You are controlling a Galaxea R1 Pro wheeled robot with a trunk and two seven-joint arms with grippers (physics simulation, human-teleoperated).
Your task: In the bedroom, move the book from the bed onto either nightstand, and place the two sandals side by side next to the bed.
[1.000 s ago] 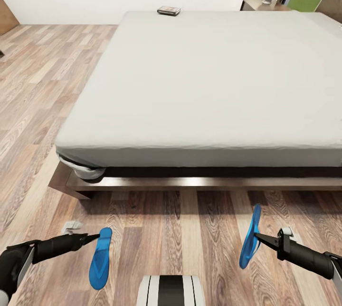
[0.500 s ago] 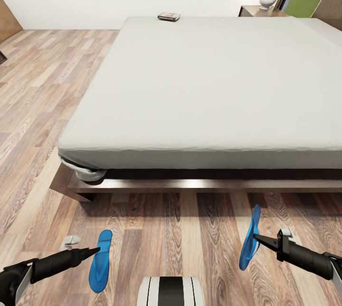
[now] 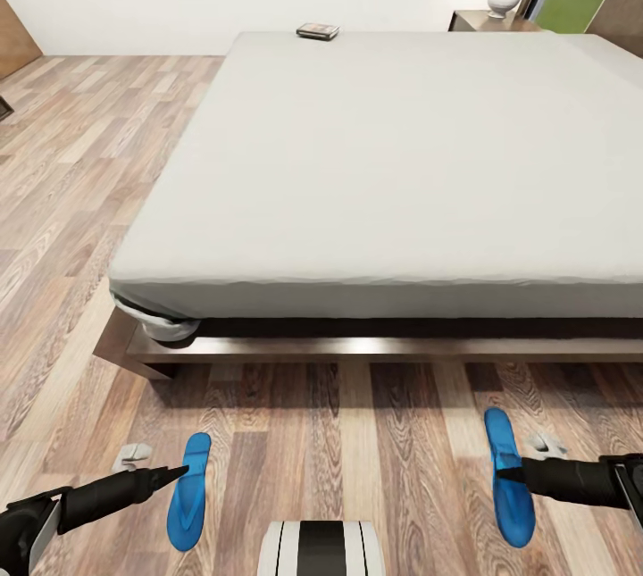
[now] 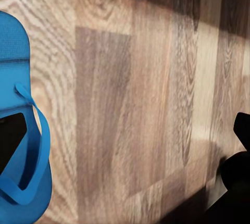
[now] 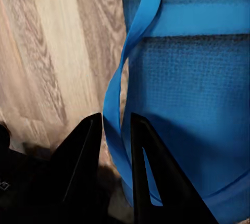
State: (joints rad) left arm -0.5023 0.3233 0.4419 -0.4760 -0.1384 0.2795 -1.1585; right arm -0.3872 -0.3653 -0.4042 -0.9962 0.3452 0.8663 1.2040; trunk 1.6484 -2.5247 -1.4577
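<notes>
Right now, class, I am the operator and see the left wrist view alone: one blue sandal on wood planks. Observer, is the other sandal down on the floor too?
Observer: No. The right sandal hangs above the floor in front of the bed, with its strap pinched in the right gripper.
Operator: Is the pair side by side?
Observer: Not closely. The left sandal and the right one both point away from the bed, but the robot's base sits between them.
Operator: Where is the book?
Observer: The book lies at the mattress's far edge; a nightstand stands beyond the bed, to the book's right.
</notes>
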